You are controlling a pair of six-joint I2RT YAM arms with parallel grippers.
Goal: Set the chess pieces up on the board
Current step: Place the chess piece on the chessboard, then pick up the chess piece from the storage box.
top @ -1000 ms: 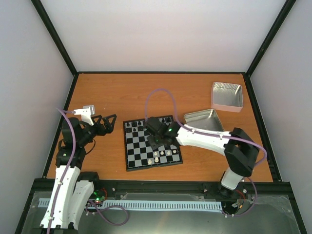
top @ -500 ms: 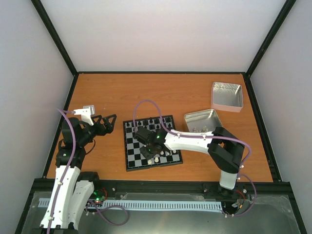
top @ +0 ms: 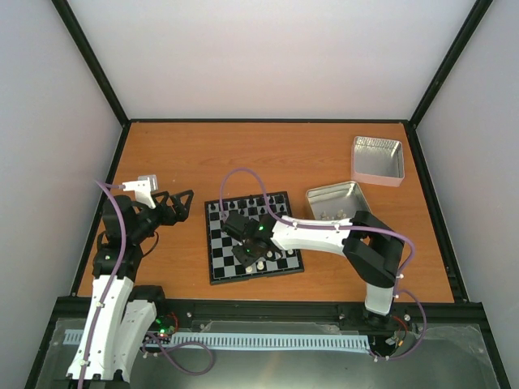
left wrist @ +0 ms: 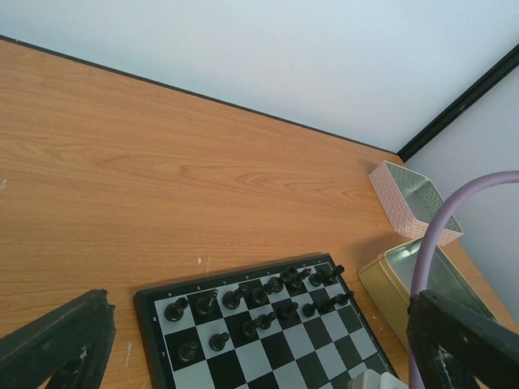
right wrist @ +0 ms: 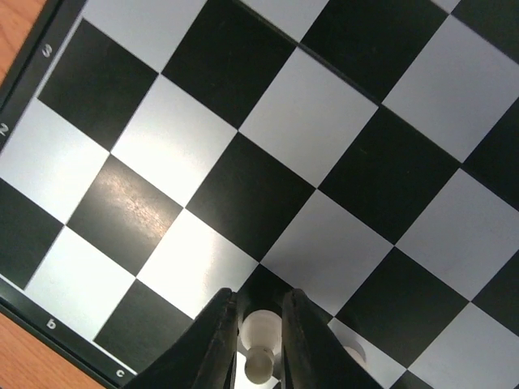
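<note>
right gripper (right wrist: 259,301) narrow around cream piece (right wrist: 259,331), left gripper (left wrist: 259,324) wide open

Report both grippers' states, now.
Left gripper: open, empty.
Right gripper: jaws narrow around a white chess piece; whether it is gripped cannot be told.

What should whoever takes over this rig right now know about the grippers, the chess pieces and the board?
Left gripper: jaws open, empty, off to the left of the board.
Right gripper: low over the board's near rows, jaws closely flanking one cream-white piece; gripped or released, unclear.
Done: a few white pieces stand on the near rows; black pieces line the far rows.
Left: most white squares unfilled; the nearer tin seems to hold more pieces.
</note>
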